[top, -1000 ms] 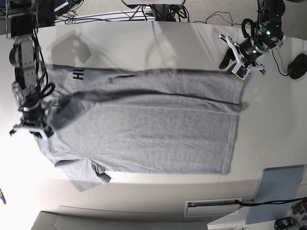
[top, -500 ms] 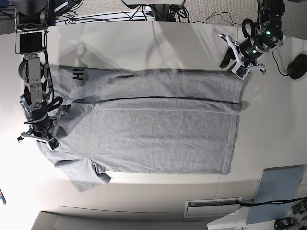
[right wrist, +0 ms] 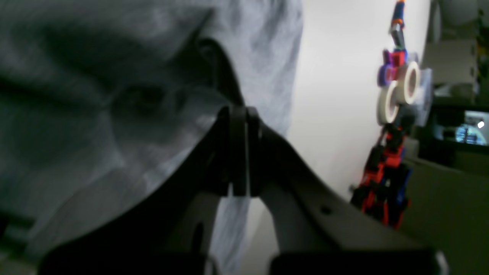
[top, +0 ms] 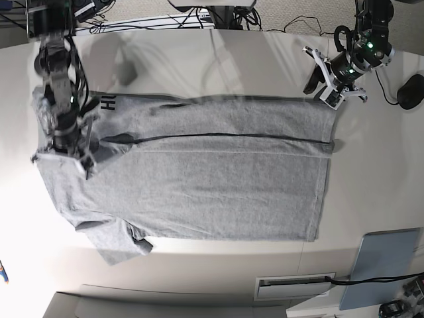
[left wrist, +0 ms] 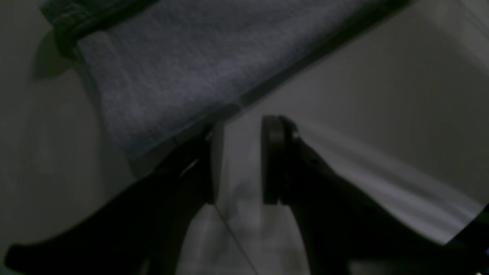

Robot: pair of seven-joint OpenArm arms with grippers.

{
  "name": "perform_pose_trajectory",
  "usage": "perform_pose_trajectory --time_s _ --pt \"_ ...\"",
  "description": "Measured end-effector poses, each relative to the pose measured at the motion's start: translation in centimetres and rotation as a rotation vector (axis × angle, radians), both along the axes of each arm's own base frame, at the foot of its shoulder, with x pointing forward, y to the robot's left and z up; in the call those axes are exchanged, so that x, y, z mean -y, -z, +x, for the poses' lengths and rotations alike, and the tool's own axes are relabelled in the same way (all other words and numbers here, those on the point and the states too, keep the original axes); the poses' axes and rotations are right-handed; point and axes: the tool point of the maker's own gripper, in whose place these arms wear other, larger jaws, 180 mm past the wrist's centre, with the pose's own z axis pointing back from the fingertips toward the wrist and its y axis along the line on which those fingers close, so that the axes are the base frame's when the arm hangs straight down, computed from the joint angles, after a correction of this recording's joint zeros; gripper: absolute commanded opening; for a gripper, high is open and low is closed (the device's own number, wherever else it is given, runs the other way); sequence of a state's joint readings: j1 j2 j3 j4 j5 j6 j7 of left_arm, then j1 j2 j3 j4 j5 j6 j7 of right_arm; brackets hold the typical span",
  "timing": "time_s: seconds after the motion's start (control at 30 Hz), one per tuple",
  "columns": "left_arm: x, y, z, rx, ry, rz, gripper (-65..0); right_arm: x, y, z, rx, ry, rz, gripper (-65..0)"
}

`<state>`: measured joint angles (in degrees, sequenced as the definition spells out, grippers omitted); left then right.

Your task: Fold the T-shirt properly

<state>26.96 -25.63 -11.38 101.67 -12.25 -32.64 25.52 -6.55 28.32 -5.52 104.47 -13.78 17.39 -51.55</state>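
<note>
The grey T-shirt (top: 212, 185) lies spread flat on the white table (top: 371, 165). A fold line runs across its far part, and black lettering (top: 107, 103) shows at its far left corner. My right gripper (top: 61, 158) is at the shirt's left end, jaws closed on a pinch of the fabric. In the right wrist view the closed gripper (right wrist: 238, 112) sits on bunched grey cloth (right wrist: 95, 76). My left gripper (top: 323, 89) hovers open and empty just past the shirt's far right corner. In the left wrist view it (left wrist: 240, 160) stands beside the shirt's edge (left wrist: 172, 68).
A black mouse (top: 411, 89) lies at the right edge. A blue-grey pad (top: 387, 265) and a white slotted panel (top: 295, 286) sit at the front right. Cables run along the back. Tape rolls and a coloured toy (right wrist: 397, 88) stand beyond the table's edge.
My right gripper has moved toward the far side of the table with the fabric. The shirt's left end now lies wider and flatter. My left arm has not moved.
</note>
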Motion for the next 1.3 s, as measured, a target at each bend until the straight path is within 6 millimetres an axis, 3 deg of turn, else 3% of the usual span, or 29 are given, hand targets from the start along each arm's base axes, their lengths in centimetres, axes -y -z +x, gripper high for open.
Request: perform_pose_trajectory --time_s 0.27,0.5,0.83,1.17,1.3 --pt "0.0 0.0 0.0 0.000 -0.001 -0.001 -49.7 -4.5 0.3 -6.3 -0.072 -0.074 0.096 -65.0" --pt "0.0 0.0 0.0 0.000 -0.001 -0.001 -49.7 -6.9 1.9 -9.2 -0.132 -0.073 0.187 -65.0" --pt "0.0 0.0 0.0 0.000 -0.001 -0.001 -49.7 -12.6 4.0 -11.1 -0.215 -0.204 0.280 -65.0" --pt "0.0 0.0 0.0 0.000 -0.001 -0.001 -49.7 -13.3 3.8 -10.9 -0.175 -0.215 0.254 -65.0" --pt "0.0 0.0 0.0 0.000 -0.001 -0.001 -49.7 -14.8 3.5 -10.3 -0.136 -0.206 0.311 -65.0"
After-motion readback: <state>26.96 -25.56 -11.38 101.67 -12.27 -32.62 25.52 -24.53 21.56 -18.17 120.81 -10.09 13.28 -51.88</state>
